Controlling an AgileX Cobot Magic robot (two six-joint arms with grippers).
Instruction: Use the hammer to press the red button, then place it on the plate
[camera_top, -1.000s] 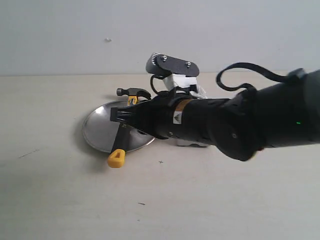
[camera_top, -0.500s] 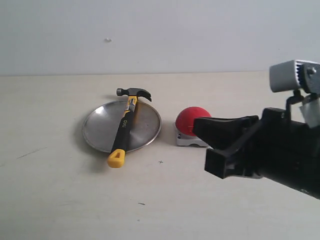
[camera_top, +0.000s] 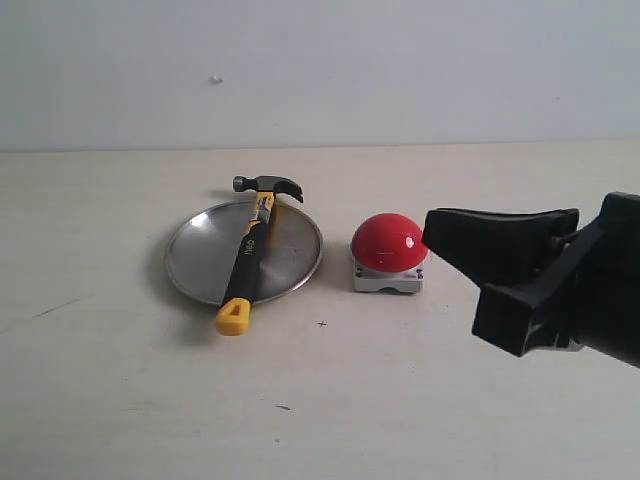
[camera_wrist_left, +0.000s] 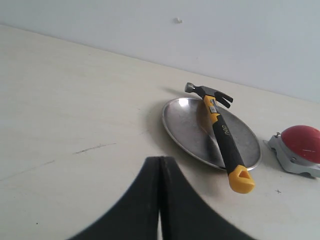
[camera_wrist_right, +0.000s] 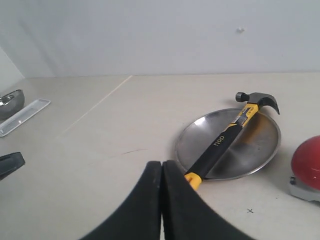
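The hammer (camera_top: 247, 256) lies across the silver plate (camera_top: 200, 255), its dark head past the far rim and its yellow looped tip over the near rim. To the right of the plate, the red button (camera_top: 390, 240) sits on its grey base. My right gripper (camera_top: 432, 228) hovers right of the button, shut and holding nothing. The right wrist view shows its shut tips (camera_wrist_right: 161, 164) in front of the hammer (camera_wrist_right: 222, 140) and plate (camera_wrist_right: 260, 145). My left gripper (camera_wrist_left: 160, 160) is shut and holding nothing, well short of the plate (camera_wrist_left: 187, 125) and hammer (camera_wrist_left: 222, 132).
The pale tabletop (camera_top: 120, 380) meets a white wall behind. In the right wrist view a flat grey tray (camera_wrist_right: 22, 116) and a metal bowl (camera_wrist_right: 10, 102) lie far off, with a dark object (camera_wrist_right: 10, 164) at the frame edge.
My right arm has pulled back from over the plate to the right, uncovering the red button. The hammer and plate have not moved.
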